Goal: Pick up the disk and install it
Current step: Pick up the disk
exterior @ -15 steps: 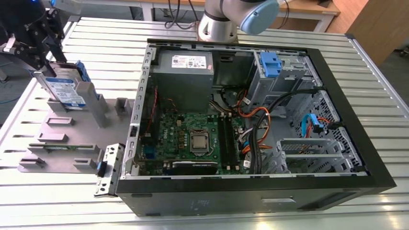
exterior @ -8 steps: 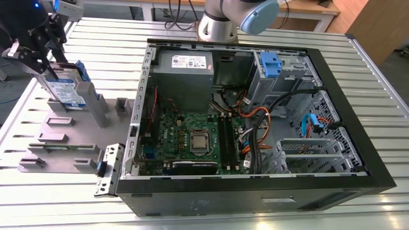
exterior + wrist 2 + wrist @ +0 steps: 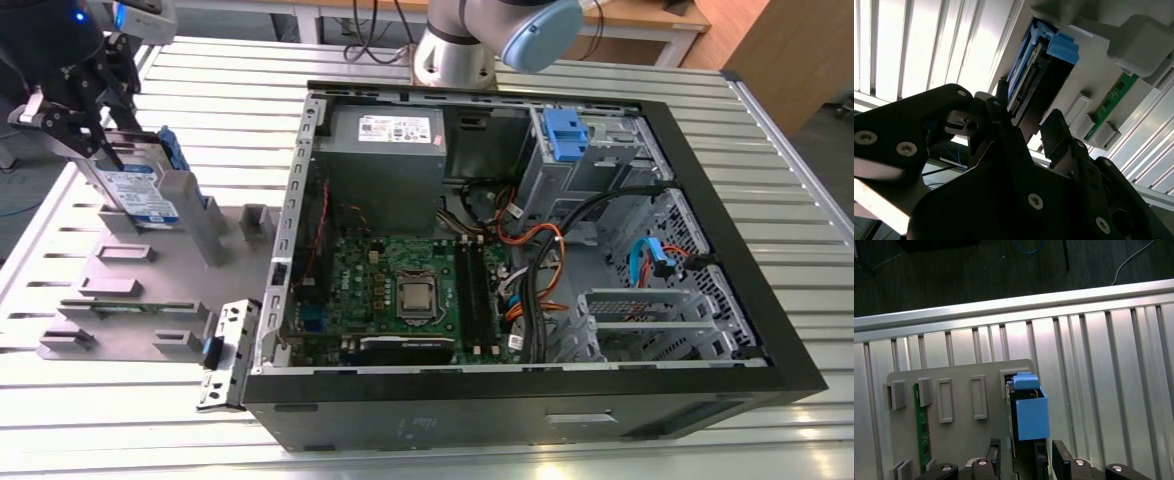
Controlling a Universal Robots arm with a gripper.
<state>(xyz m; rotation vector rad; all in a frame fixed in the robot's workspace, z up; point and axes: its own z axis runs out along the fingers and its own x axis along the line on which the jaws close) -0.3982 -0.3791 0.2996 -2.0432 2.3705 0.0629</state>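
Note:
The disk (image 3: 138, 192) stands on edge in a slot of the grey fixture plate (image 3: 127, 340) at the exterior view's left. It is silver, with a white-and-blue label and blue rails. My gripper (image 3: 107, 150) hangs right above it, its black fingers reaching down on either side of the upper edge. In both wrist views the disk (image 3: 1026, 75) (image 3: 1031, 415) runs between the fingers, blue end tab at the far end. The gripper (image 3: 1029, 112) (image 3: 1026, 450) looks open, with a small gap on each side of the disk.
An open computer case (image 3: 747, 300) lies to the exterior view's right of the plate, with a blue-tabbed drive cage (image 3: 563, 135) and a grey power supply (image 3: 387, 130) at its far end. A green memory stick (image 3: 919, 425) sits in the plate. The slatted table's edge (image 3: 1004, 305) runs just beyond.

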